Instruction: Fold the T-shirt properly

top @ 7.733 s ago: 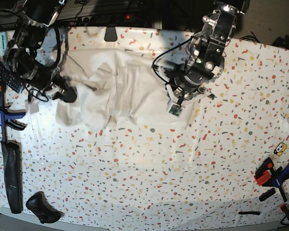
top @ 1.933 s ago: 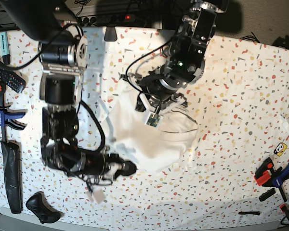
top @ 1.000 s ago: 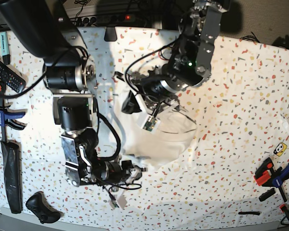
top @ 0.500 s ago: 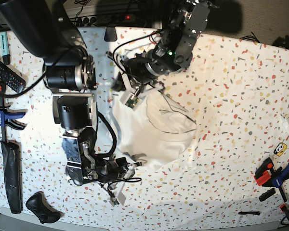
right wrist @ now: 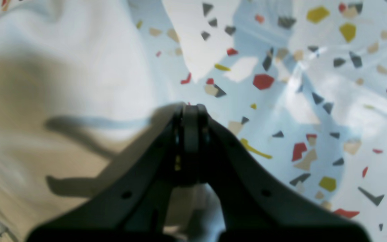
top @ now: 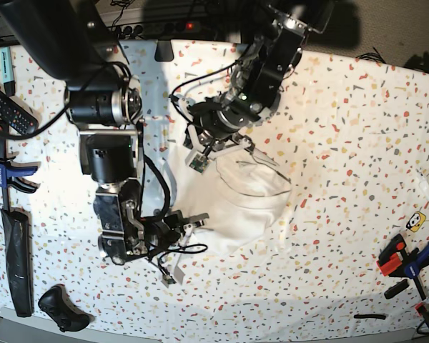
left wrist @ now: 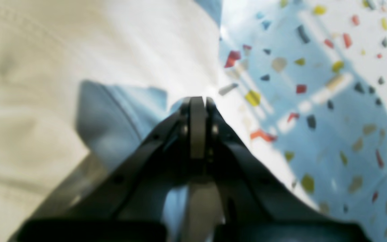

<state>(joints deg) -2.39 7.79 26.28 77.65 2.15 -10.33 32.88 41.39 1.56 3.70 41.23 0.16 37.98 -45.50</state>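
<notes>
White, thin cotton is the whole matter here: the plain white short-sleeved T-shirt (top: 232, 196) lies bunched into a rounded, half-folded heap on the white speckled terrazzo tabletop (top: 343, 143), between the two arms.

The left gripper (left wrist: 197, 111) has its jaws pressed together with no gap showing, and no cloth can be made out between the tips; the shirt (left wrist: 62, 67) sits just to its left and beneath it, bare table to its right. The right gripper (right wrist: 190, 116) is likewise closed tight. Pale fabric (right wrist: 45, 101) spreads to its left and under it, with speckled surface ahead and to the right. Whether either tip pinches a thin layer cannot be told, since both wrist views are blurred.

In my judgement the heap needs flattening before any clean fold. Each gripper should open, take a single hem edge rather than a wad, and draw outward, low and evenly, so the soft knit slides instead of rucking.

A dark curved line (top: 252, 171) crosses the cloth in the base view, likely the neckline. The fabric looks limp and matte, creasing in shallow soft ridges.
</notes>
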